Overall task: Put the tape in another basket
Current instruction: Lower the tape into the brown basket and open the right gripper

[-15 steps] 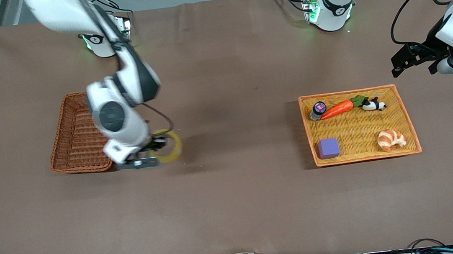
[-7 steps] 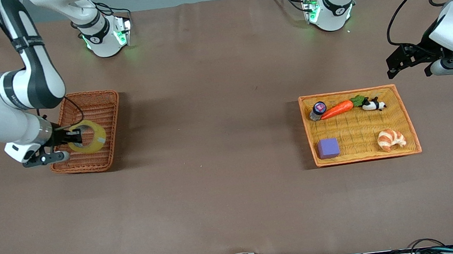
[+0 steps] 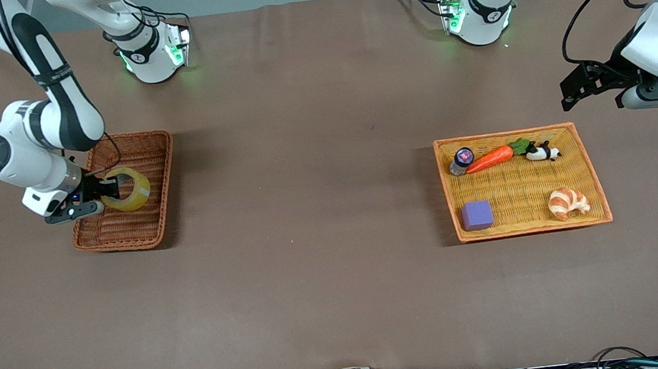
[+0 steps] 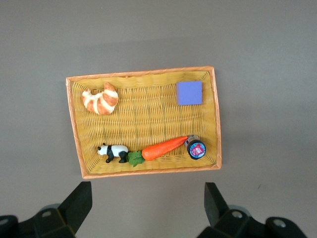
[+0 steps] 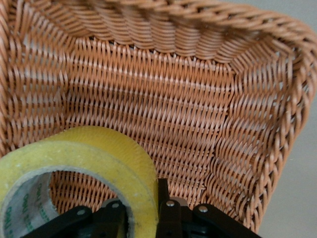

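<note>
No brand or label can be read: the inner core of the tape point(image 5: 74, 163) carries small green print in the right wrist view, and the little jar point(image 3: 461, 160) has a printed lid, but neither is legible. The right gripper point(image 3: 98, 190), at the left of the front view, is clamped on the wall of the tape point(image 3: 126, 188), one finger inside the hole and one outside, holding the roll tilted over the upper half of the reddish-brown basket point(image 3: 127, 239); whether the roll touches the weave cannot be told. Half a second ago the roll hung slightly lower in the frame, over the basket's middle, and a second ago it was outside the basket, over bare table past its lower right corner. The left gripper point(image 3: 577, 88) waits at the right edge, jaws spread wide, above the orange-yellow basket point(image 3: 526, 228), which holds the jar, a carrot point(image 3: 490, 158), a panda figure point(image 3: 543, 153), a purple block point(image 3: 477, 215) and a croissant point(image 3: 567, 202), all unmoved.
</note>
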Available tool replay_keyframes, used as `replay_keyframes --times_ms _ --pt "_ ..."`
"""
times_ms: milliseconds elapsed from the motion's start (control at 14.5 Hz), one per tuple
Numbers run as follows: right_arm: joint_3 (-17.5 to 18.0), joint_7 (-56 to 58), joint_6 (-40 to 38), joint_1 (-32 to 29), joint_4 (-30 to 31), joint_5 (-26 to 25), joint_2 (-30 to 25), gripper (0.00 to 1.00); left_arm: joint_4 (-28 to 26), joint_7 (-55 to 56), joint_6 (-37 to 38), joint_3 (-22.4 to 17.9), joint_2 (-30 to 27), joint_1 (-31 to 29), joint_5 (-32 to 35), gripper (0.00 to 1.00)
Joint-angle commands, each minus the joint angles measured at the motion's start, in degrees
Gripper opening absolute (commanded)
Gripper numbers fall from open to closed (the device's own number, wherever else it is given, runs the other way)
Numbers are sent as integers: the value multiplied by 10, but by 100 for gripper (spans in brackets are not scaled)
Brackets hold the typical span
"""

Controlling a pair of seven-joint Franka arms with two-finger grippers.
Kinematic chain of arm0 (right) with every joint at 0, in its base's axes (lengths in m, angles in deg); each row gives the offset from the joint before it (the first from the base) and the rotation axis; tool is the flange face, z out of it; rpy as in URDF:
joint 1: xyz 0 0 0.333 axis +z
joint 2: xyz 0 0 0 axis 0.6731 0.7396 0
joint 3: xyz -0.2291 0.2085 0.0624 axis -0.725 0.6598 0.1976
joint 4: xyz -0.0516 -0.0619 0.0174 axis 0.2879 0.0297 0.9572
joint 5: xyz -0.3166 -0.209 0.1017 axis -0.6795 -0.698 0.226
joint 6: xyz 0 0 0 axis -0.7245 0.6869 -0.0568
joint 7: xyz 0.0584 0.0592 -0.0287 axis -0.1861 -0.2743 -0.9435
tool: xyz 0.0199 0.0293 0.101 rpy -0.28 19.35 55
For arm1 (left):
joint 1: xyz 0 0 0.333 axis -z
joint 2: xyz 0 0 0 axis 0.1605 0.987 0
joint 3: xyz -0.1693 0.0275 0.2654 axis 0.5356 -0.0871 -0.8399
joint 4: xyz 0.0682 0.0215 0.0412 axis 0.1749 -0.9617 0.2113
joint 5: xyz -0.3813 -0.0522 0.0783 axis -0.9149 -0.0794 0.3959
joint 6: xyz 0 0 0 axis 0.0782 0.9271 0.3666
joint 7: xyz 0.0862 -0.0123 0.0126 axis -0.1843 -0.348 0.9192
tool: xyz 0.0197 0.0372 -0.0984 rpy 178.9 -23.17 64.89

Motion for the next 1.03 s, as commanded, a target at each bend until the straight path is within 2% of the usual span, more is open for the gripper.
replay_keyframes --times_ms 0,275,550,619,688,757,894,963 --pt "4 12 28 -14 23 -8 -11 1 17 -5 18 -2 5 1 3 100" --pt "4 29 63 -18 34 -9 11 3 17 0 13 -2 9 2 3 100" --pt "3 29 77 -17 34 -9 24 10 17 -1 10 -2 11 2 3 100" --pt "3 29 76 -17 33 -9 27 26 17 -1 10 -2 11 2 2 100" --pt "4 28 73 -17 29 -9 30 55 21 -1 10 -2 11 1 3 100" --pt "4 26 65 -17 23 -8 29 100 23 -2 10 -2 11 0 3 100" --pt "6 8 42 -9 -8 -6 15 100 24 -3 10 -2 11 0 3 100" --pt "8 -10 1 -7 -37 -5 7 100 26 -4 10 -3 12 0 5 99"
